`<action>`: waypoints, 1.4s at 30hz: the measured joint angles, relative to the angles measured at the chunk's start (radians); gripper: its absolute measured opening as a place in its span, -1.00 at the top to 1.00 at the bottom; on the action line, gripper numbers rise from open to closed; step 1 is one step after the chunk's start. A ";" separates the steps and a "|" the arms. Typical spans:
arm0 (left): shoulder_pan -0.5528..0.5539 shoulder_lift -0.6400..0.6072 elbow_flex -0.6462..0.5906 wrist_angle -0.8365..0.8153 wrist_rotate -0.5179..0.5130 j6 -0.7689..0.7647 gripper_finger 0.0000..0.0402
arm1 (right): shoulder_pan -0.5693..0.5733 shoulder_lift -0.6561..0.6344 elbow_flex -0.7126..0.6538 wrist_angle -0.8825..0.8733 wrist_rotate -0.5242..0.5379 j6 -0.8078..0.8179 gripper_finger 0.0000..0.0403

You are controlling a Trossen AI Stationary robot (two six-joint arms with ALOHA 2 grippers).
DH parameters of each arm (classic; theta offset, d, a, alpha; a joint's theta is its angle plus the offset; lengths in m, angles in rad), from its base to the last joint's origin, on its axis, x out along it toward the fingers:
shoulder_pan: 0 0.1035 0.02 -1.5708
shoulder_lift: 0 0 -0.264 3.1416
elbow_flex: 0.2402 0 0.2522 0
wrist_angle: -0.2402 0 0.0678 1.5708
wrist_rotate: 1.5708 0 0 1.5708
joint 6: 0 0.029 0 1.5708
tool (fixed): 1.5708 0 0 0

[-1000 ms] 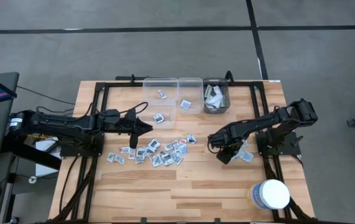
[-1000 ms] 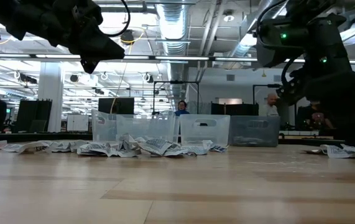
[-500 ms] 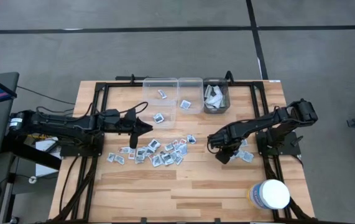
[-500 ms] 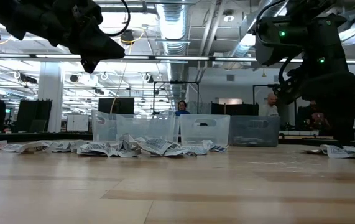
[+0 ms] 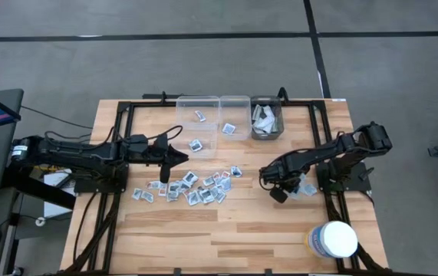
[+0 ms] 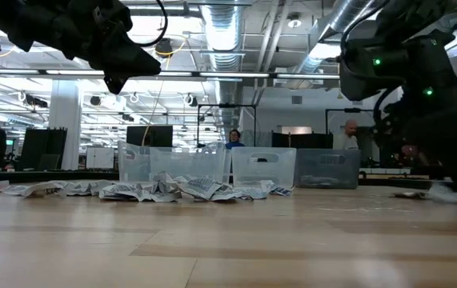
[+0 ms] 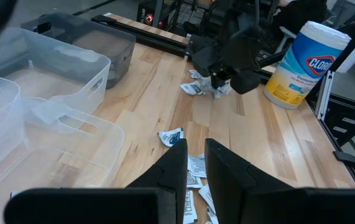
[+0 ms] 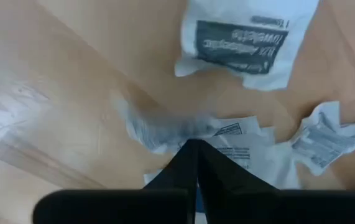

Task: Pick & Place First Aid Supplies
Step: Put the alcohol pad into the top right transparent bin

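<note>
Your right gripper down at small packet cluster, fingers pinched together; whether packet caught, can't tell. Left gripper, narrow gap, empty, above main packet pile. Tub near right arm; bins behind pile.

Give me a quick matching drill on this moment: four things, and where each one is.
Things:
1. tub
2. grey bin
3. right claw
4. left claw

Places:
A. above the left end of the main packet pile
B. table's near right corner
C. down at the small packet cluster on the right
D. rightmost in the far row of bins

Pairs: 1-B, 2-D, 3-C, 4-A
</note>
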 joint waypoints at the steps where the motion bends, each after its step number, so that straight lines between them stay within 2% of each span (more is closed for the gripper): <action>1: 0.000 0.000 0.000 0.000 0.000 0.000 0.72 | 0.002 0.000 0.001 0.001 -0.001 0.008 0.99; 10: 0.000 0.000 0.000 0.000 0.000 0.000 0.72 | 0.025 -0.001 0.085 -0.029 0.059 0.005 1.00; 16: 0.000 0.000 0.000 0.000 0.000 0.000 0.72 | 0.022 -0.002 0.146 -0.135 0.086 -0.031 1.00; 22: 0.000 0.000 0.000 0.001 0.000 0.000 0.72 | 0.017 -0.002 0.146 -0.205 0.102 -0.042 0.96; 26: 0.000 0.000 0.000 0.003 0.000 -0.004 0.72 | 0.030 -0.002 0.136 -0.182 0.084 -0.043 0.78; 37: -0.008 0.000 0.000 0.004 0.003 -0.004 0.72 | 0.101 -0.002 0.134 -0.165 0.078 -0.027 0.01; 42: -0.008 0.000 0.000 0.004 0.003 -0.004 0.72 | 0.143 -0.002 0.112 -0.111 0.086 -0.042 -0.21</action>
